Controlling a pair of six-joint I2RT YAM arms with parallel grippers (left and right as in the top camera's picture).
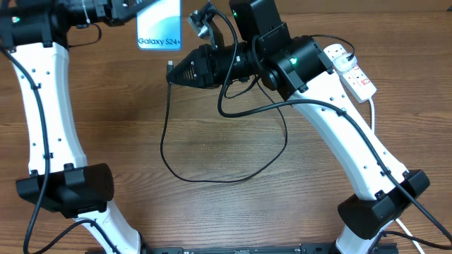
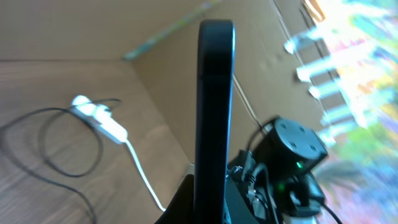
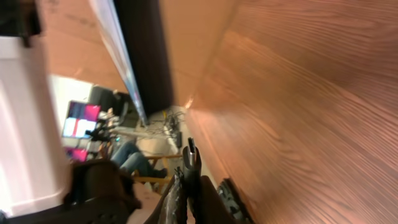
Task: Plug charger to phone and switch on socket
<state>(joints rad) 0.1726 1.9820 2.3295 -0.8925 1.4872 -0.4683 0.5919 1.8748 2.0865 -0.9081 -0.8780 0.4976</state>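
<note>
My left gripper (image 1: 134, 8) is shut on the phone (image 1: 159, 25), held up at the back of the table with its light blue "Galaxy S24" screen showing. The left wrist view shows the phone edge-on (image 2: 214, 112) between the fingers (image 2: 211, 205). My right gripper (image 1: 176, 70) is shut on the charger's connector tip (image 1: 170, 65), just below and right of the phone. The right wrist view shows the tip (image 3: 191, 158) sticking out of the shut fingers (image 3: 189, 190), with the phone (image 3: 140, 56) above it. The black cable (image 1: 212, 176) loops over the table. The socket (image 1: 349, 69) lies far right.
The socket's white cord (image 1: 372, 113) runs down behind my right arm. A cardboard wall (image 2: 174, 56) stands behind the table. The socket and cable also show in the left wrist view (image 2: 99, 118).
</note>
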